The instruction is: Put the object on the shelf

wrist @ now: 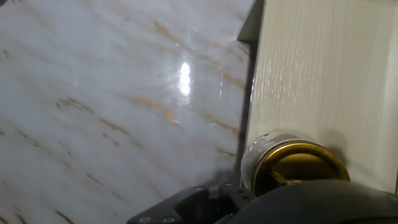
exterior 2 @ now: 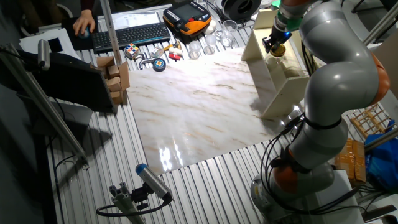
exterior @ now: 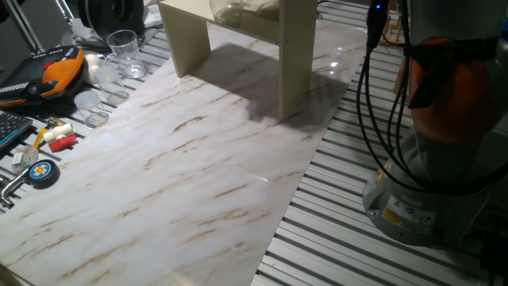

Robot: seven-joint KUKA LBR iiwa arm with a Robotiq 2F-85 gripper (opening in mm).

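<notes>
The marble tabletop (exterior: 182, 175) fills most of one fixed view, with ribbed metal decking around it. The grey robot arm (exterior 2: 339, 74) rises from its base at about 5 o'clock in the other fixed view and bends over toward 1 o'clock, where the cream shelf (exterior 2: 273, 87) stands on the far right part of the marble. In one fixed view the shelf's (exterior: 294, 56) upright panels sit at 12 o'clock, casting a shadow onto the slab. The gripper (exterior 2: 277, 42) hangs just over the shelf top — its fingers are partly open. The jar (wrist: 292, 165) rests on the shelf top near the board's edge, at about 5 o'clock in the hand view, its gold lid facing the camera and partly covered by the dark body of the hand. In one fixed view the jar's (exterior: 238, 12) glass shows faintly at the top edge. Off the marble at 10 o'clock stands a lidless drinking glass (exterior: 125, 49) — near it an orange-and-black device (exterior: 55, 71).
</notes>
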